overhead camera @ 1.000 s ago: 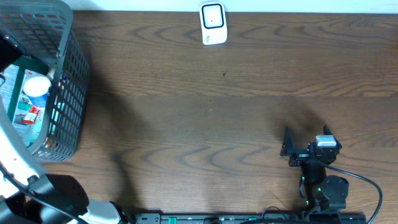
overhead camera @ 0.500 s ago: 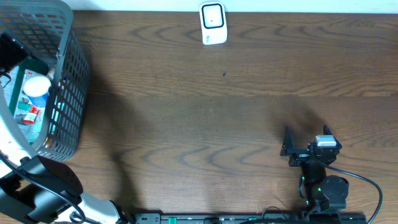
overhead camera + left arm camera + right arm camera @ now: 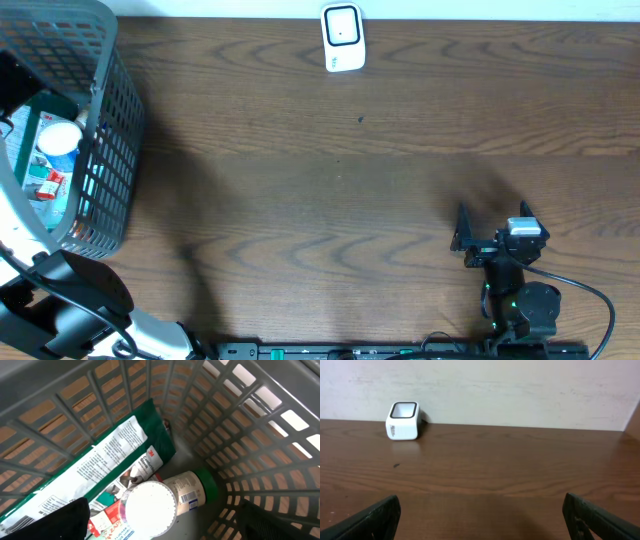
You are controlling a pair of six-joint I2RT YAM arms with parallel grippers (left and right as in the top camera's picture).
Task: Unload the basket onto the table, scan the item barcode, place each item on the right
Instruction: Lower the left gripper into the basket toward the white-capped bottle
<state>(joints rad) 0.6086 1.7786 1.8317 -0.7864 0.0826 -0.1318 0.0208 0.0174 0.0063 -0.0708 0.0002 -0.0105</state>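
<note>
I'm hovering my left gripper (image 3: 167, 522), fingers wide open, over the white-lidded jar (image 3: 150, 506) in the grey basket (image 3: 280, 435), centring to straddle its lid clear of the green packet (image 3: 107, 467), right gripper (image 3: 480, 510) idling open facing the barcode scanner (image 3: 342, 38).

place: mock shop checkout | signs: grey shopping basket (image 3: 110, 150) of packaged goods (image 3: 105, 467), white barcode scanner (image 3: 342, 38), wood table (image 3: 350, 180)

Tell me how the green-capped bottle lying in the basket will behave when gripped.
The green-capped bottle lies on its side and has a round body, so it will probably roll if nudged. It looks like rigid plastic and should hold its shape in a grip. Its smooth, glossy surface may slip a little.
</note>
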